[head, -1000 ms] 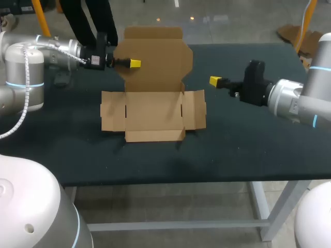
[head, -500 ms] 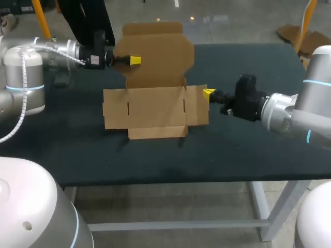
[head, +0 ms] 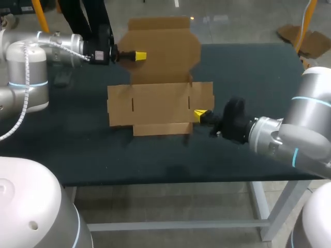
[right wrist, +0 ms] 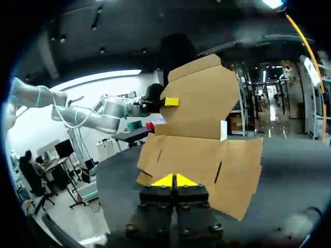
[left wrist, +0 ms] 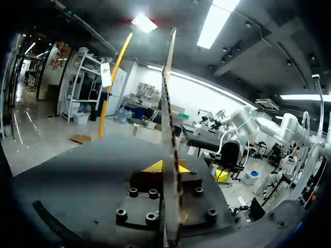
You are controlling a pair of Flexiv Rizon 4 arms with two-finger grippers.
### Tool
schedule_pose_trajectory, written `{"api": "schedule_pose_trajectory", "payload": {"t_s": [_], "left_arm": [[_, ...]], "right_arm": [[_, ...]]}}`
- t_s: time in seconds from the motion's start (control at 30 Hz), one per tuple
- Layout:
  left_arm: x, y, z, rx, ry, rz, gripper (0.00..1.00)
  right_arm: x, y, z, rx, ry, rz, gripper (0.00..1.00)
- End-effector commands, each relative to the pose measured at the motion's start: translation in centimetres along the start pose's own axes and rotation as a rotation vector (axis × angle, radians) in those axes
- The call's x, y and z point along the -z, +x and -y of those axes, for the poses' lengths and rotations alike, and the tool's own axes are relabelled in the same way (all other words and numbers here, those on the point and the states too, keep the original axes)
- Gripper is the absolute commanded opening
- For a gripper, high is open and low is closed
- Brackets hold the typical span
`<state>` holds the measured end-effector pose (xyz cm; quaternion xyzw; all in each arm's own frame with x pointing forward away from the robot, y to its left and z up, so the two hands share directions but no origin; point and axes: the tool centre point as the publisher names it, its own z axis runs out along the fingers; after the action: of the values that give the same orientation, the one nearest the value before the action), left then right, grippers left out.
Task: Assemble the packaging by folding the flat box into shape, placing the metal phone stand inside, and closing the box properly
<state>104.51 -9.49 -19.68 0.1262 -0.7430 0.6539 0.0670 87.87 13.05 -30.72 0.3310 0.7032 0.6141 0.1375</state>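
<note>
The flat brown cardboard box (head: 160, 103) is held up over the middle of the dark surface (head: 248, 67), mostly unfolded. Its base and 2 side flaps are seen hanging tilted, clear of the table, while the big rear lid panel (head: 163, 51) is stood up roughly upright at the far side.

The left gripper (head: 138, 55) is found up at the left edge of that raised panel. In the left wrist view the cardboard is seen edge-on, running right between the yellow fingers (left wrist: 155, 167), so it's clamped from both sides there.

The right gripper (head: 200, 113) is moving low by the box's near right corner, right at the front edge of the right side flap (head: 202, 101). Whether it's actually touching the cardboard can't be told from the head view. In the right wrist view its 2 yellow tips are pressed together with nothing seen between them, and the box is spread out just ahead, with the other arm's yellow tip visible on the upright panel.
</note>
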Motion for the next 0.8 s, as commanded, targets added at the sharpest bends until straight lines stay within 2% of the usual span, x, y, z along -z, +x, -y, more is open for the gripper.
{"api": "schedule_pose_trajectory", "payload": {"t_s": [0.03, 0.43, 0.63, 0.8], "left_arm": [[-0.1, 0.2, 0.1, -0.004, 0.000, 0.003, 0.00], [-0.2, 0.5, 0.6, -0.025, 0.010, -0.003, 0.00], [-0.2, 0.5, 0.8, -0.037, 0.019, -0.011, 0.00], [-0.2, 0.9, 1.6, -0.054, 0.006, -0.021, 0.00]], "right_arm": [[-1.2, 0.5, 1.4, -0.013, -0.033, 0.004, 0.00], [-1.6, 0.7, 1.4, -0.002, -0.025, -0.004, 0.00], [-3.7, 2.2, 3.2, 0.024, -0.010, -0.023, 0.00], [-4.2, 2.9, 4.2, 0.012, -0.001, -0.024, 0.00]]}}
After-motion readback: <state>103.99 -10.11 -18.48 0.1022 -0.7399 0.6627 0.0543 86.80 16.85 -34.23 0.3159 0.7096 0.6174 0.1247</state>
